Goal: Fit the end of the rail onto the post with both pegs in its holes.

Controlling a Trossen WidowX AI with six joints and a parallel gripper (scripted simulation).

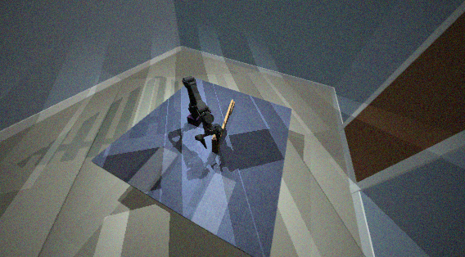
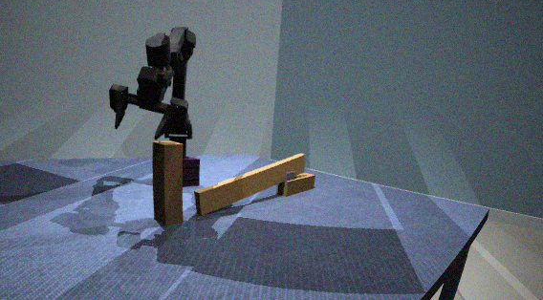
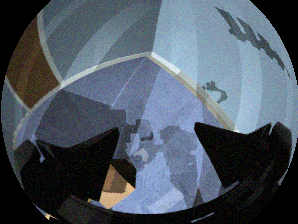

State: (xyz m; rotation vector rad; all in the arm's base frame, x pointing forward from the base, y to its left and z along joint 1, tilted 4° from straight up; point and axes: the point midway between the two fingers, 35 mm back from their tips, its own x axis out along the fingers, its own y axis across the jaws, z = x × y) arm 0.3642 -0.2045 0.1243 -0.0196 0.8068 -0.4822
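Observation:
The wooden rail [image 1: 229,113] [image 2: 249,182] slopes from the bracket [image 2: 291,176] on the low footboard block [image 2: 301,184] down to the table. Its near end lies on the table, a short gap from the upright post [image 2: 167,184] [image 3: 116,179]. The pegs and the holes cannot be made out. My gripper [image 2: 137,132] [image 3: 157,129] is open wide and empty, fingers pointing down. In the exterior view it hangs above and to the left of the post top, one fingertip close over that top in the picture. In the wrist view the post shows low down, partly behind the left finger.
The arm's purple base block [image 1: 193,119] [image 2: 191,171] stands on the blue table [image 1: 258,187] [image 2: 335,256], behind the post in the exterior view. The arm bends down from above it. Dark shadows lie across the table around the post. The table's edge shows at the right in the exterior view.

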